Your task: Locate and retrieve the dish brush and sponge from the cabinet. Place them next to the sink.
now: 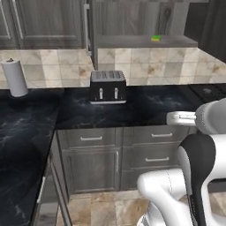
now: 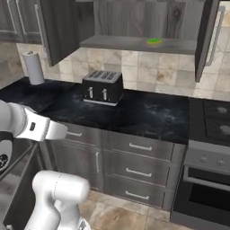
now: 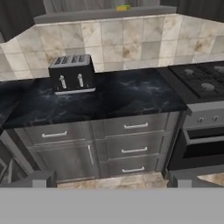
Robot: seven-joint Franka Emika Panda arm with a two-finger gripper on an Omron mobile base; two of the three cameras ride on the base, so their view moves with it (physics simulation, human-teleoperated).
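Sponge (image 2: 154, 41) lies on the open cabinet (image 2: 134, 43) shelf above the toaster (image 2: 102, 86), well apart from the gripper (image 3: 112, 179) (jaws spread, empty), so raise the arm high and approach level, clearing both doors.

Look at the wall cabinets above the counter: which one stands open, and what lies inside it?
The cabinet above and right of the toaster is open: both doors swing outward, baring its shelf. A green-and-yellow sponge lies there. The cabinets to its left remain shut.
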